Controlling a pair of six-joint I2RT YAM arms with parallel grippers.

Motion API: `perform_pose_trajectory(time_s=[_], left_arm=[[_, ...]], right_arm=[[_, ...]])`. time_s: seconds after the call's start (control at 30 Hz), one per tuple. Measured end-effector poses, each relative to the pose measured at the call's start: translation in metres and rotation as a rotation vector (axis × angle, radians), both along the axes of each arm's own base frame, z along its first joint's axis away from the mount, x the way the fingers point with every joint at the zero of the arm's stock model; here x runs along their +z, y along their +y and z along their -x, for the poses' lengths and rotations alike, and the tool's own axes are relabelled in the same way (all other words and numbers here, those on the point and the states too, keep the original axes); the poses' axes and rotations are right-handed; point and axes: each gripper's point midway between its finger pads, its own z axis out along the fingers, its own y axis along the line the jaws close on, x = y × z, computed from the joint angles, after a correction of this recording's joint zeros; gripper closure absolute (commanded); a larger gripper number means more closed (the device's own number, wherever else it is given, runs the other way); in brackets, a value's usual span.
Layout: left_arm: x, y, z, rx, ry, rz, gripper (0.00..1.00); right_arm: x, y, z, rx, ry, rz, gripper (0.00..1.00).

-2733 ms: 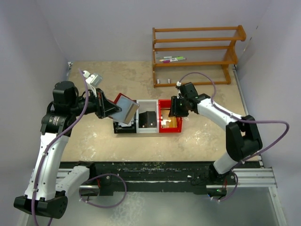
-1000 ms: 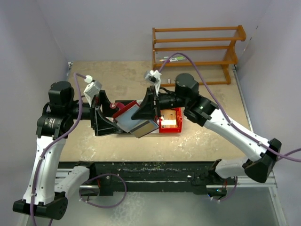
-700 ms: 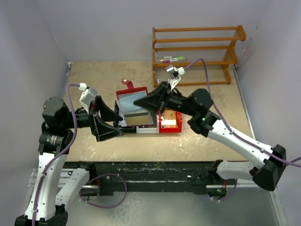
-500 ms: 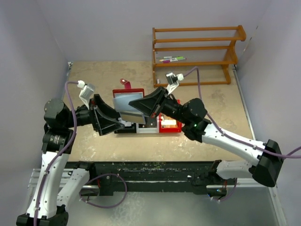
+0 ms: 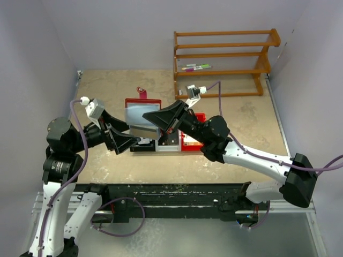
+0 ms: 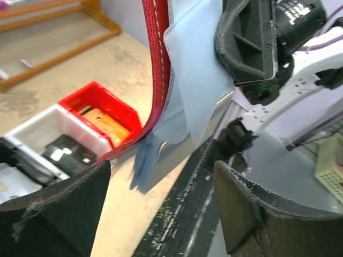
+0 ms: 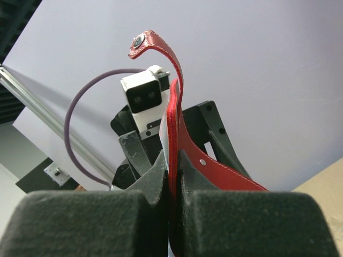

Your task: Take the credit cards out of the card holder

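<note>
The maroon card holder (image 5: pixel 142 113) hangs above the bins, unfolded, its blue-grey sleeves facing up and its red strap tab (image 5: pixel 141 92) at the far end. My right gripper (image 5: pixel 161 119) is shut on its right edge; in the right wrist view the pads (image 7: pixel 155 182) pinch the red edge (image 7: pixel 172 123). A tan card (image 5: pixel 141 131) shows at the holder's near edge. My left gripper (image 5: pixel 128 141) is open just near-left of the holder, with nothing between its fingers (image 6: pixel 53 214). An orange card (image 6: pixel 104 124) lies in the red bin (image 6: pixel 94 96).
Black bin (image 5: pixel 140 146), white bin (image 5: pixel 166 143) and red bin (image 5: pixel 193 142) stand in a row under the holder. A small black box (image 6: pixel 67 152) sits in the white bin. The wooden rack (image 5: pixel 225 53) with markers (image 5: pixel 195 67) stands at the far right.
The right gripper has swung the card holder up and unfolded it, sleeves facing up. The left gripper has risen slightly, its jaws opening.
</note>
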Motion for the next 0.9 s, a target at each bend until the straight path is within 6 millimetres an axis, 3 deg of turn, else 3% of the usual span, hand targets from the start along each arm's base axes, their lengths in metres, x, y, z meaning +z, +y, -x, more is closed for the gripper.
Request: perform_pose_trajectory(time_s=[0.23,0.43,0.53,0.6,0.7,0.8,0.9], left_arm=[[0.004,0.013,-0.003,0.105,-0.111,-0.071,0.05],[0.01,0.005,0.008,0.037,-0.079,-0.023,0.08],[0.016,0.001,0.013,-0.006,-0.06,0.016,0.2],[0.021,-0.003,0.02,-0.053,-0.041,0.053,0.32],[0.026,-0.009,0.027,-0.12,0.015,0.12,0.66],[0.025,-0.012,0.028,-0.154,0.097,0.165,0.9],[0.026,-0.013,0.029,-0.164,0.132,0.172,0.94]], right_arm=[[0.013,0.0,0.003,0.014,-0.005,-0.007,1.0],[0.027,0.004,0.013,0.1,-0.014,-0.058,1.0],[0.024,0.01,0.016,0.141,-0.004,-0.058,1.0],[0.021,0.013,0.016,0.152,0.007,-0.053,1.0],[0.022,0.013,0.017,0.157,0.01,-0.06,0.99],[0.025,0.011,0.017,0.154,0.007,-0.075,0.73],[0.019,0.007,0.011,0.128,0.028,-0.071,0.52]])
